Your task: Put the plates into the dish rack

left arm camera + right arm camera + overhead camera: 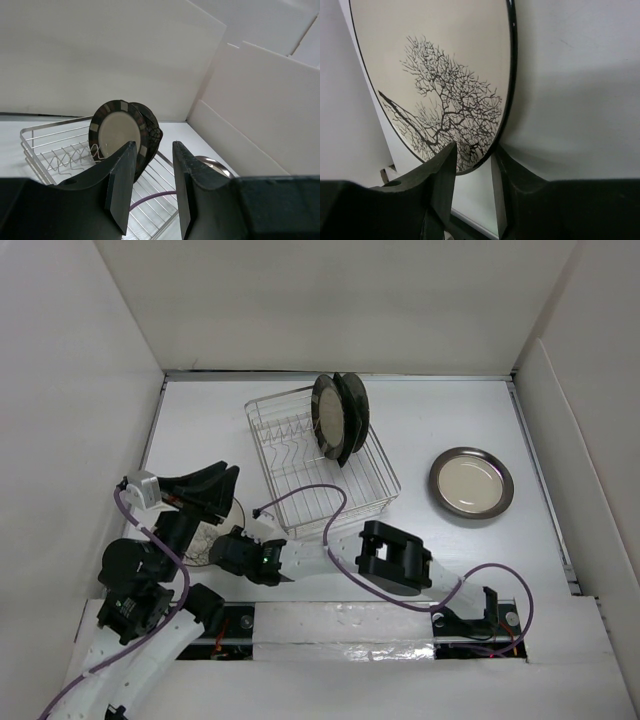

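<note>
White walls closed in a white table, with the dish rack standing near the middle of it. Three plates stood on edge at the rack's far right end. The front plate had a cream centre inside a dark banded rim, and the other two leaned close behind it, almost all dark from this side. To the right of the rack, well apart from it, a flat plate lay face up on the table.

The left gripper hovered at the rack's near left side, aimed toward the upright plates, its fingers a narrow gap apart with nothing between them. The right gripper was closing on the lower rim of a tree plate, which was cream with a thin dark edge and bare black branches painted on it. That plate lay on the white table (in the overhead view the left arm hid most of it).
</note>
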Robot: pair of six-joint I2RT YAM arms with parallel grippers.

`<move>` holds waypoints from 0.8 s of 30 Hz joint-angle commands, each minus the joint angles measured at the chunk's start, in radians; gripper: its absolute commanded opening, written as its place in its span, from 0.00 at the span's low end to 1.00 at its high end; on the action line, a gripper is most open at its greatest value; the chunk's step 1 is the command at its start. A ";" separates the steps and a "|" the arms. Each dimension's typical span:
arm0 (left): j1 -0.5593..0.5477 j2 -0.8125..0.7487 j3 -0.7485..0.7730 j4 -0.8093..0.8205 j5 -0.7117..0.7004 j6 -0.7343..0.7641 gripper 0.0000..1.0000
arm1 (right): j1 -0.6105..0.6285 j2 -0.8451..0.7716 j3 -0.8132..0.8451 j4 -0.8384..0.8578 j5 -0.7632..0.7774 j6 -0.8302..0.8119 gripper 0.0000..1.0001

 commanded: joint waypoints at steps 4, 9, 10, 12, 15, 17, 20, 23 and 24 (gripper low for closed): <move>-0.026 -0.028 0.040 0.019 -0.048 0.023 0.31 | -0.001 0.052 0.059 -0.090 0.052 0.023 0.31; -0.035 -0.024 0.040 0.013 -0.044 0.025 0.31 | -0.010 0.072 0.092 -0.070 0.063 -0.035 0.06; -0.044 -0.024 0.041 0.012 -0.045 0.025 0.31 | -0.010 0.070 0.091 -0.061 0.065 -0.069 0.00; -0.045 -0.022 0.043 0.010 -0.047 0.028 0.31 | -0.010 0.055 0.094 -0.059 0.089 -0.104 0.00; -0.045 -0.024 0.040 0.008 -0.048 0.028 0.31 | -0.001 0.021 0.077 -0.058 0.169 -0.179 0.00; -0.045 -0.027 0.040 0.008 -0.053 0.028 0.31 | 0.008 -0.026 0.038 -0.038 0.231 -0.237 0.00; -0.045 -0.027 0.037 0.010 -0.058 0.029 0.30 | 0.008 -0.089 -0.007 0.011 0.304 -0.322 0.00; -0.045 -0.030 0.032 0.010 -0.067 0.031 0.30 | 0.008 -0.152 -0.033 0.068 0.365 -0.435 0.00; -0.045 -0.033 0.032 0.010 -0.071 0.032 0.30 | 0.008 -0.170 -0.061 0.126 0.377 -0.469 0.00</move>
